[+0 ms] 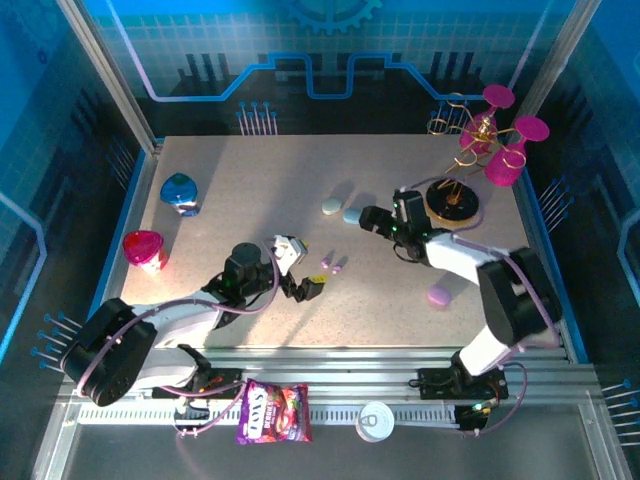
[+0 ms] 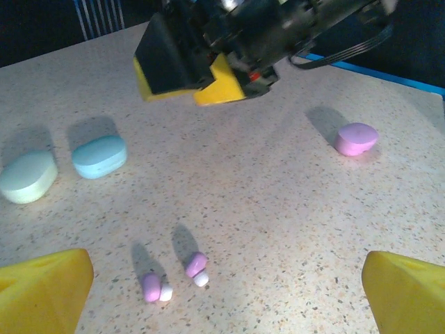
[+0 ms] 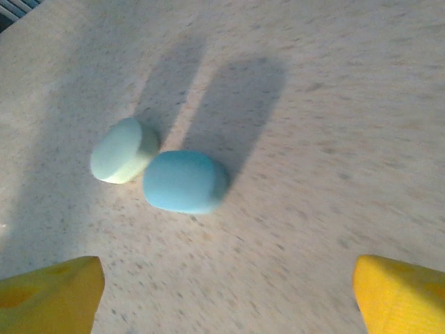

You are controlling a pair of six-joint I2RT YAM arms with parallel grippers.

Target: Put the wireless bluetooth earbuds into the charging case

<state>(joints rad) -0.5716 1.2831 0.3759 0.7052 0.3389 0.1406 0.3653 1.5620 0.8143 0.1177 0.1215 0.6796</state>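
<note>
— Now, claws first. Left one?
— Left gripper (image 2: 226, 292) spread wide. Its yellow fingertips (image 2: 42, 289) sit at both lower corners of the left wrist view, with table and two earbuds between them in the picture. It holds nothing.
— Earbuds?
— Two purple earbuds (image 2: 197, 268), white-tipped, lie loose on the speckled table (image 2: 292, 216). They are at lower centre of that view, just ahead of the open claw, close together but apart. From above they sit near frame centre.
— Right claw?
— Right gripper (image 3: 226, 299) also wide open and empty, tips at the lower corners of the right wrist view. Ahead of it, left of centre, are a light blue case (image 3: 184, 181) and a pale green case (image 3: 122, 149), both with lids down. They lie just beside each other, and I cannot tell if they touch.
— Third case?
— Purple case (image 1: 438, 296) lies alone, right of centre in the top view, well apart from the other two and beside the right arm.
— Anything else?
— Pink glasses (image 1: 505, 165) on a wire rack at upper right, and a candy bag (image 1: 273, 412) at bottom centre.
</note>
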